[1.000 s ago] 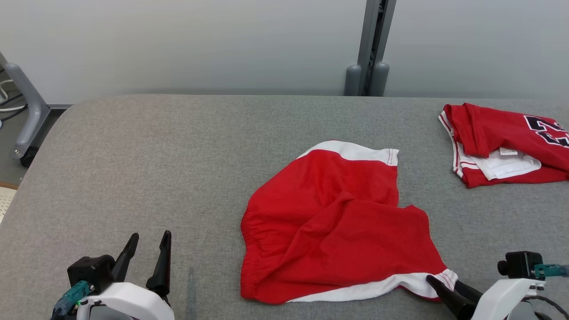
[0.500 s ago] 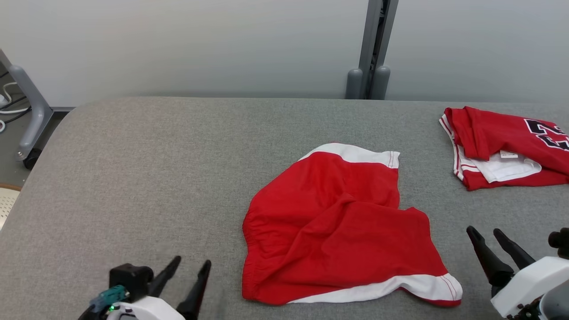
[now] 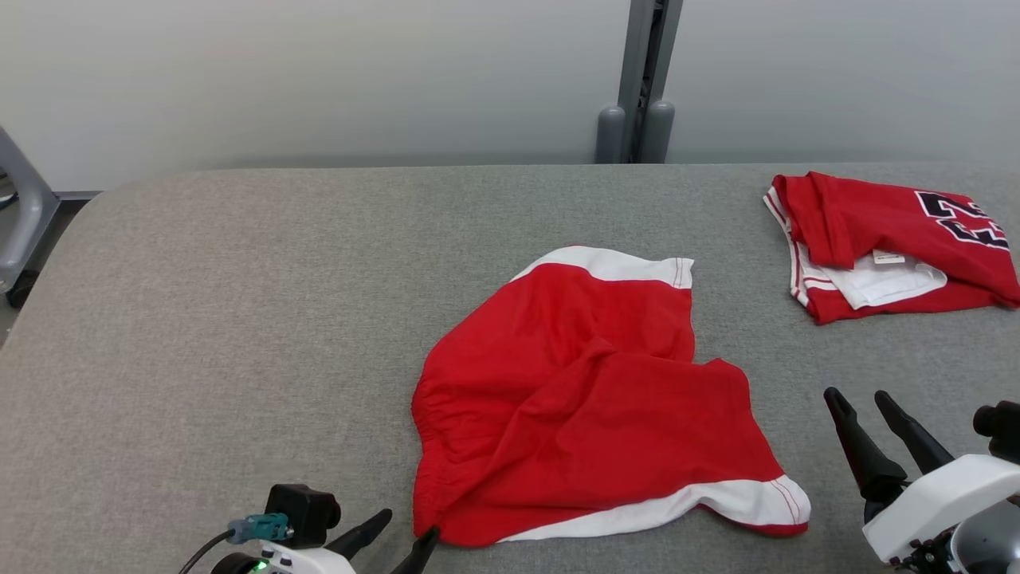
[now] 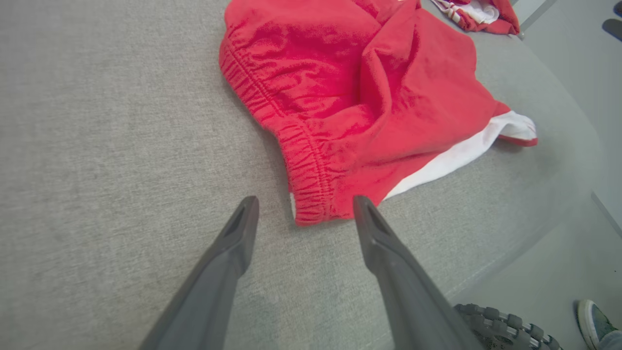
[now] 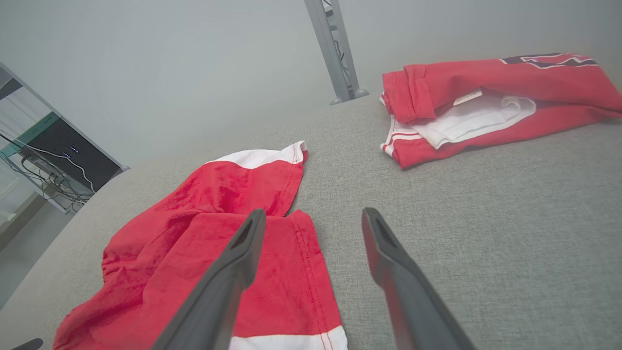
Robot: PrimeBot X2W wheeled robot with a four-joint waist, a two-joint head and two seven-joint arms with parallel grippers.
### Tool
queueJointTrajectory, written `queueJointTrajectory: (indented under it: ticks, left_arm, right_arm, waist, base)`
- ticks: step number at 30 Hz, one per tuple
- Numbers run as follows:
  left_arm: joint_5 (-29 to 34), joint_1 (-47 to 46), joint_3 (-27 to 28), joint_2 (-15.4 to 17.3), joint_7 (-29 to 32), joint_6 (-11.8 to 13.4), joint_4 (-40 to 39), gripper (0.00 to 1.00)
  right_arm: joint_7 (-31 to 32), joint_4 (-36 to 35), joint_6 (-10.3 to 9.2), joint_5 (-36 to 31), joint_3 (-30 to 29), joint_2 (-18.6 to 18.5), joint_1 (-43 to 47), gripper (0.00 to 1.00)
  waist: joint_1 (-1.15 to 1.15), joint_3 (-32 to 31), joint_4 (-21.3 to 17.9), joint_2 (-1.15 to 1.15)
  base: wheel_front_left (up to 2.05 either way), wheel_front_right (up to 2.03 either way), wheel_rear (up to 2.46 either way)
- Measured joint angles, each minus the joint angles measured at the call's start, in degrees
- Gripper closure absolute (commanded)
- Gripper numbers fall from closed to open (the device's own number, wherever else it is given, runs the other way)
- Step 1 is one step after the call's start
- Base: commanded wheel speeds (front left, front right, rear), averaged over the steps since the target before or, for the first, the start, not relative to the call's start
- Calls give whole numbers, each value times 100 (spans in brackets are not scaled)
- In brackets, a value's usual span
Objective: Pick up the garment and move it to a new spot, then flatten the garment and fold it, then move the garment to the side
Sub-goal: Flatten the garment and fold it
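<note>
Plainly, the left gripper (image 4: 306, 203) is held with its two dark fingers spread wide and nothing between them. Its tips are set low over the grey table (image 3: 239, 319), just short of the red shorts (image 3: 590, 414). The near corner of the gathered waistband (image 4: 311, 180) lies straight ahead of the gap, a little towards the right-hand finger.

Flattening is judged to be the step in hand, since the cloth is bunched and a heavy fold runs away from the gripper across the middle. A clean hold is best taken on that waistband corner alone. The fingers should be kept low to the table, pushed on until the elastic is well inside the gap, and closed only then, so that no loose cloth from the fold is caught.

The right gripper (image 3: 858, 396) is likewise open and empty, above the table. The white leg hem (image 3: 717, 506) lies near its inner side and could be taken for a pull against the waistband. A folded jersey (image 3: 892, 239) lies well beyond it and should be left alone.
</note>
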Motion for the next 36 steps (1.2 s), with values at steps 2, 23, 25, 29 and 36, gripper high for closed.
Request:
queueJointTrajectory:
  ticks: [2, 23, 25, 29, 36]
  left_arm:
    - [-60, -32, -37, -31, 88, -55, 63, 0]
    - [-947, -154, 438, -68, 25, -397, -246, 100]
    - [-1156, -154, 600, -85, 24, -370, -324, 100]
    - [-1574, -236, 923, -226, 30, -226, -119, 100]
    - [-1477, -744, 1017, -257, 71, -45, 903, 100]
  right_arm:
    - [-10, -22, 0, -48, -19, 24, -3, 0]
    - [-107, -26, 0, -131, -23, 171, -25, 0]
    - [-105, -19, 0, -145, -9, 175, -38, 0]
    - [-101, 5, 0, -165, 36, 188, -108, 0]
    - [-98, 66, 0, -177, 168, 208, -193, 0]
  waist:
    - [0, 22, -72, 0]
    - [0, 194, -548, 0]
    - [0, 204, -595, 0]
    - [0, 230, -695, 0]
    - [0, 288, -909, 0]
  base:
    - [0, 0, 0]
    - [0, 0, 0]
    - [0, 0, 0]
    - [0, 0, 0]
    - [0, 0, 0]
